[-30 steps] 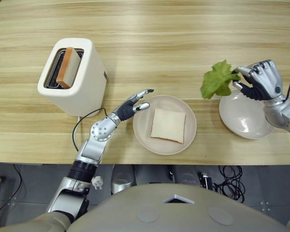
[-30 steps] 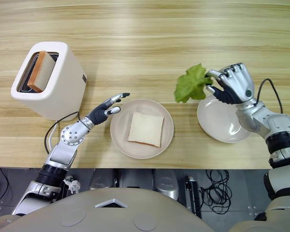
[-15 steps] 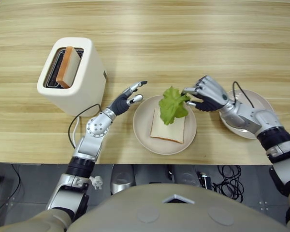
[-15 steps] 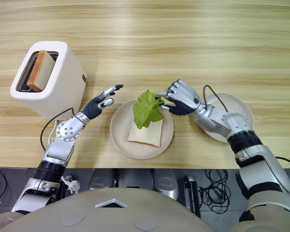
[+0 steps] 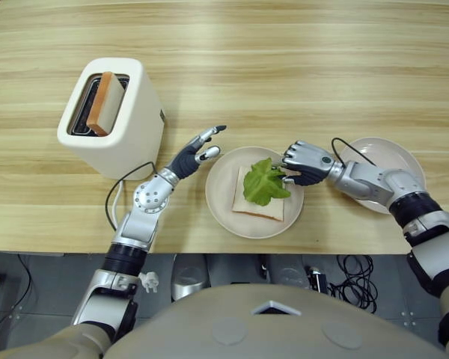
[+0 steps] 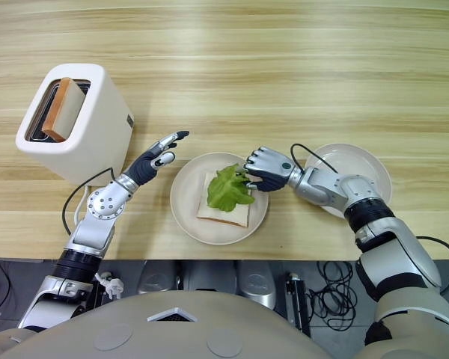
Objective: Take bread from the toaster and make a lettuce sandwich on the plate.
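Lettuce (image 5: pixel 265 182), ruffled bright green, lies on the bread (image 5: pixel 244 203), right hand (image 5: pixel 307 161) pinching its two o'clock edge, left hand (image 5: pixel 194 154) fingers wide

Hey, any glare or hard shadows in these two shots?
Left eye view: soft, even light; the white boxy toaster throws only a faint shadow on the wooden table. Right eye view: small bright glints on the metal right hand gripping the green lettuce leaf, none obvious on the empty cream plate.

No words or numbers I can read here — the toaster (image 5: pixel 123 131) carries a small dark mark (image 5: pixel 163 117) on its side wall, too small to make out.
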### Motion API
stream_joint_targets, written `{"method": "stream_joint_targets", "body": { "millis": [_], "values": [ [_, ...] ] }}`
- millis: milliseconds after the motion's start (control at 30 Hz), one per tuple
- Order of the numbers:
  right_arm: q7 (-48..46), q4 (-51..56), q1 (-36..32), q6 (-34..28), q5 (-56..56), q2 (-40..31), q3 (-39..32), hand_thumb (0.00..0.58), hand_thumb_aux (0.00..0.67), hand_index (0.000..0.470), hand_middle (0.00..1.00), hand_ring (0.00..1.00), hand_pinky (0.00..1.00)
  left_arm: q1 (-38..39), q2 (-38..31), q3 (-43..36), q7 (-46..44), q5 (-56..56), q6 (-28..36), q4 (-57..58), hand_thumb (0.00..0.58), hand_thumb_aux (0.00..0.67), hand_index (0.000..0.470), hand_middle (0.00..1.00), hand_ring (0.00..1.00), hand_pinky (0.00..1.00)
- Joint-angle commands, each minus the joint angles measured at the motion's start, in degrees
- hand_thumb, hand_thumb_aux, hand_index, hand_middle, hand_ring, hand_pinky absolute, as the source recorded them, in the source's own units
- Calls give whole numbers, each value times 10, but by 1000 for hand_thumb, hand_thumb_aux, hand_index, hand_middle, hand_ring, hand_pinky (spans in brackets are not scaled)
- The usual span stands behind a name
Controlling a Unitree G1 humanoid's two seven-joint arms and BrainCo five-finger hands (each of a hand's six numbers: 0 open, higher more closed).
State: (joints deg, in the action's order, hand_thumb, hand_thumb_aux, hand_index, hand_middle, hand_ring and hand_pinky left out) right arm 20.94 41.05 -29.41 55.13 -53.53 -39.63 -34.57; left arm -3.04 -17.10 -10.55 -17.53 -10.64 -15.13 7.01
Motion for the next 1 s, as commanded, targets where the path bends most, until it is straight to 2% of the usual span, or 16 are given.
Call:
{"method": "stream_joint_targets", "body": {
  "millis": [33,400,600,767,1000],
  "values": [
    [-7,1,-4,-1,1,5,4,580,670,460,1000,1000,1000,5,-1,-4,1,-4,-2,18,0,0,0,0,0,0],
    [-19,-27,0,15,37,11,27,580,670,460,1000,1000,1000,-4,5,-10,2,-4,-8,43,0,0,0,0,0,0],
    [-99,-29,15,33,108,14,34,580,670,460,1000,1000,1000,-6,5,-10,2,-5,-12,54,0,0,0,0,0,0],
    [-180,-29,30,26,159,14,35,580,670,460,1000,1000,1000,-7,6,-11,2,-7,-13,61,0,0,0,0,0,0],
    [-218,-30,35,8,153,11,42,580,670,460,1000,1000,1000,-7,5,-13,4,-11,-14,65,0,0,0,0,0,0]
  ]
}}
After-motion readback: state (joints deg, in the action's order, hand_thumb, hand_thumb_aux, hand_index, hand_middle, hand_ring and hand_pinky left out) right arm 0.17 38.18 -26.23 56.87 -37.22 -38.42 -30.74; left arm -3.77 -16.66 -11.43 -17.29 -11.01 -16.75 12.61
